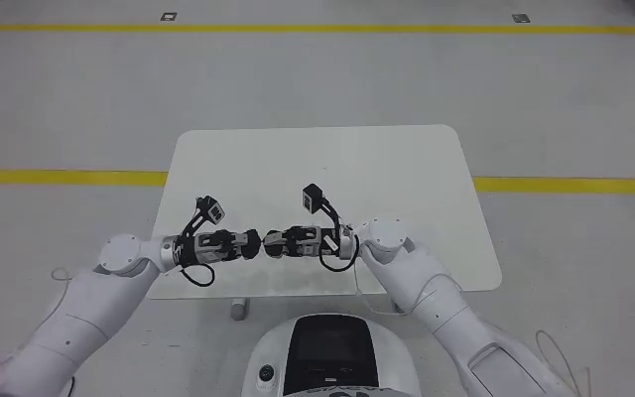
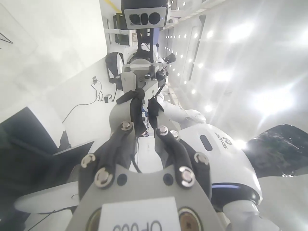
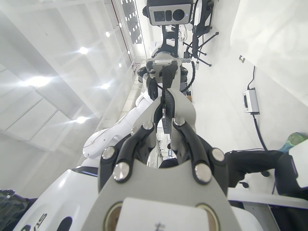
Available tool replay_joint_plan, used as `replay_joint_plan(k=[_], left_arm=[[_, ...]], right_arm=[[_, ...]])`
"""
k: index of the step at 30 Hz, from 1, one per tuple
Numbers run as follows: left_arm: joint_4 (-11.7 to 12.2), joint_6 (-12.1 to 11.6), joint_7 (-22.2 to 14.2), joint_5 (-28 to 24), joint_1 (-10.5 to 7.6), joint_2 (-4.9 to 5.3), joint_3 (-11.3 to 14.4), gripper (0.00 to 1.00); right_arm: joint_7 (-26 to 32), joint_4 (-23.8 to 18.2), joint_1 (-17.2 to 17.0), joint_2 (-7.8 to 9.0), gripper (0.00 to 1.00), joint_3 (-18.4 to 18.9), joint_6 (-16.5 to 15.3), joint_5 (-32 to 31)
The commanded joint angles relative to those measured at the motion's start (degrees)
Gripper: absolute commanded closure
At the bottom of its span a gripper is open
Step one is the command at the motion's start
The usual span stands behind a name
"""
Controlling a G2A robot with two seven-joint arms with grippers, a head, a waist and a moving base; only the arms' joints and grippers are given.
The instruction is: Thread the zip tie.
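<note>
The left gripper (image 1: 248,243) and the right gripper (image 1: 272,243) are meeting tip to tip over the near part of the white, rounded-corner rectangular table (image 1: 397,169). Both are lying roughly level and pointing straight at each other, and the two forearms are forming nearly one line across the table's near side.

In the right wrist view, the right gripper's black fingers (image 3: 169,106) are converging to a point, pressed together with only a sliver between them. In that sliver a thin plastic zip tie (image 3: 163,112) seems to be sitting clamped, running along the fingers toward their tips. The strip is so slim there that its far end is hard to follow. It is being held up in the air between the two grippers, not lying on the table.

The left gripper is facing the right one head-on, its tips just at the right gripper's tips. I cannot tell whether it is gripping or loose.

A boxy black wrist camera (image 3: 170,7) is standing up from the left arm behind its gripper. A black cable loop (image 1: 198,278) is hanging under the left wrist. On the pale grey floor past the table, a yellow taped line (image 1: 79,177) is running sideways behind the tabletop.
</note>
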Motion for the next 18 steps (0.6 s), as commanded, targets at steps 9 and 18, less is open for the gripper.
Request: replay_joint_plan(k=[9, 18], left_arm=[[0.1, 0.4, -0.2, 0.7, 0.26, -0.4, -0.6, 0.95], [0.2, 0.7, -0.5, 1.2, 0.4, -0.78, -1.1, 0.94]], right_arm=[[-0.1, 0.1, 0.2, 0.13, 1.0, -0.6, 0.0, 0.6], [-0.1, 0.6, 0.8, 0.08, 1.0, -1.4, -0.5, 1.4]])
